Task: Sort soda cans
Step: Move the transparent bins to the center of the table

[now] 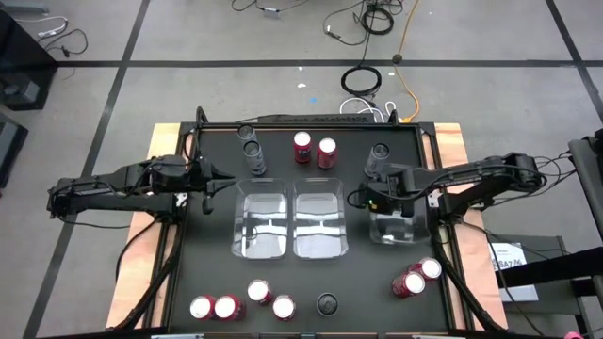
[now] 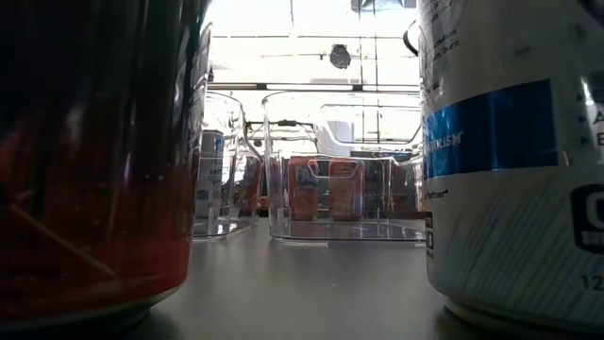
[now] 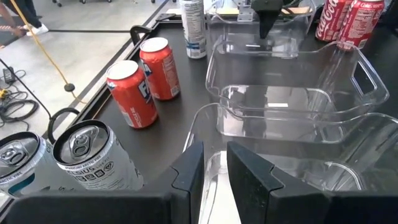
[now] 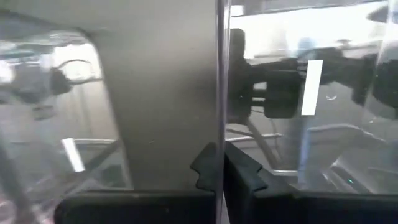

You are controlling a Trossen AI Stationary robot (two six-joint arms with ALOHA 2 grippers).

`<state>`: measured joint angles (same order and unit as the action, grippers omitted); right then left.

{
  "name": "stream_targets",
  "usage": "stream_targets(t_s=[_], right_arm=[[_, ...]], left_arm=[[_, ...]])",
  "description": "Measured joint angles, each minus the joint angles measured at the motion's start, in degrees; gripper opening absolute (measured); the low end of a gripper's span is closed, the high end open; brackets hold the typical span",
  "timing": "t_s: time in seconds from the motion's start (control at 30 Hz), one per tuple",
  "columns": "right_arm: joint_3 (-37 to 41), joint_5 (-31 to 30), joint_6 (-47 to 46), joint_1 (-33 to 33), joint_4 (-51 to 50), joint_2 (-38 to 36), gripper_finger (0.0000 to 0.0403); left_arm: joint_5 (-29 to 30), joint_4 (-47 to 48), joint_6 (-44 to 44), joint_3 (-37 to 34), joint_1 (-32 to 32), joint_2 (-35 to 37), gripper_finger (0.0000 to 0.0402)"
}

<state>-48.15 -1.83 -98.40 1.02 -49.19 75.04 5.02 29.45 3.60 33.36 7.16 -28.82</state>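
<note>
My right gripper [image 4: 219, 165] had its fingers pinched on the wall of a clear rectangular plastic bin [image 1: 400, 229] at the table's right, so I judged a steady pull safest. My left gripper [image 3: 214, 168] hovered, fingers slightly apart. Red soda cans [image 1: 314, 150] stood behind two middle bins; others waited in front.

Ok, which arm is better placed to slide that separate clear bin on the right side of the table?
Right. The right hand is shut on the clear bin wall, while the left hand sits across the table, beyond the paired bins.
</note>
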Motion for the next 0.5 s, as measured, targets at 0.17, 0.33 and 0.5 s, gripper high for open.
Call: stream_targets(t_s=[0.17, 0.33, 0.5], right_arm=[[-3.71, -0.98, -3.41, 2.34, -0.11, 0.83, 0.0001], [-10.96, -0.85, -4.23, 5.03, -3.94, 8.18, 0.0001], [-21.01, -0.73, -2.29, 6.32, -10.11, 18.19, 0.0]], left_arm=[[0.0, 0.0, 0.04, 0.0, 0.0, -0.02, 0.0082], [0.0, 0.0, 0.17, 0.0, 0.0, -0.02, 0.0082], [0.0, 0.0, 0.17, 0.0, 0.0, -0.01, 0.0082]])
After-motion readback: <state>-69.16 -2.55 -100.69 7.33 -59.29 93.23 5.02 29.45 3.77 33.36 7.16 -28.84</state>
